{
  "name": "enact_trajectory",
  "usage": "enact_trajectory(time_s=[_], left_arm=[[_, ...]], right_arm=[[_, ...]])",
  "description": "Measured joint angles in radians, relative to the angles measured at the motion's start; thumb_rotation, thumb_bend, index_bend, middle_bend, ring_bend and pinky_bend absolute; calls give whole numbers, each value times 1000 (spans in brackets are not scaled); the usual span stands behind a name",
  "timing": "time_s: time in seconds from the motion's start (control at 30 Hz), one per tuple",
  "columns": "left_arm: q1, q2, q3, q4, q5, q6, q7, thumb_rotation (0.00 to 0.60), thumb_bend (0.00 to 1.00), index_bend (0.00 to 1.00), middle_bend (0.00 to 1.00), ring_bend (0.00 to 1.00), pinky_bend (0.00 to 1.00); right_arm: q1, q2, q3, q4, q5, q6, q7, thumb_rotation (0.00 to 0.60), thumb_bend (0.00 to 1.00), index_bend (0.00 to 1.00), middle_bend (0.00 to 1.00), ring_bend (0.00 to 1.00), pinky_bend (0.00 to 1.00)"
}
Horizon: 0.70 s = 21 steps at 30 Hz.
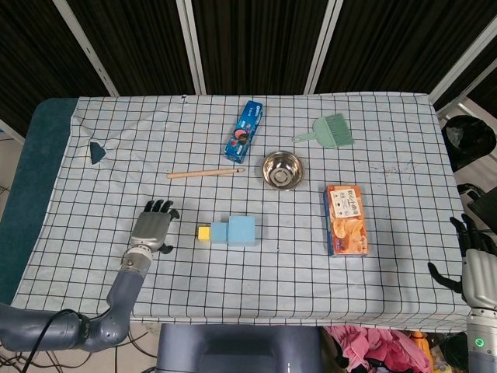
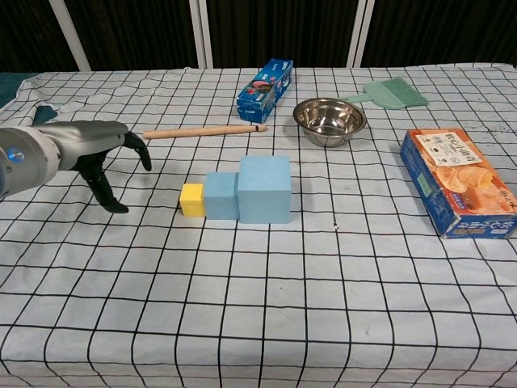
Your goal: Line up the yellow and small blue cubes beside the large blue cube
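The yellow cube (image 1: 203,232) (image 2: 192,199), the small blue cube (image 1: 219,232) (image 2: 220,196) and the large blue cube (image 1: 243,230) (image 2: 265,189) stand touching in a row on the checked cloth, yellow at the left end. My left hand (image 1: 153,226) (image 2: 89,151) hovers to the left of the row, apart from the yellow cube, fingers spread and holding nothing. My right hand (image 1: 475,260) shows only in the head view, off the table's right edge, fingers apart and empty.
A wooden stick (image 1: 206,173) (image 2: 203,130) lies behind the cubes. Further back are a blue box (image 1: 244,130) (image 2: 265,90), a steel bowl (image 1: 282,169) (image 2: 329,120) and a green brush (image 1: 329,130) (image 2: 391,93). An orange snack box (image 1: 346,220) (image 2: 458,182) lies at the right.
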Motion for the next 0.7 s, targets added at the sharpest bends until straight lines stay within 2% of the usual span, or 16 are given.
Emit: enact_trajectory(time_s=[0.23, 0.47, 0.7], left_arm=[[20, 26, 29, -6, 45, -94, -54, 600, 204, 259, 75, 0, 0], [11, 2, 30, 1, 61, -98, -47, 600, 204, 253, 74, 0, 0], [-8, -33, 17, 18, 26, -103, -27, 600, 204, 238, 71, 0, 0]], right_arm=[[2, -6, 0, -1, 3, 1, -14, 600, 192, 98, 23, 169, 118], [2, -3, 0, 0, 6, -2, -6, 600, 191, 98, 24, 169, 119], [-2, 4, 2, -2, 3, 2, 9, 600, 192, 98, 23, 169, 118]])
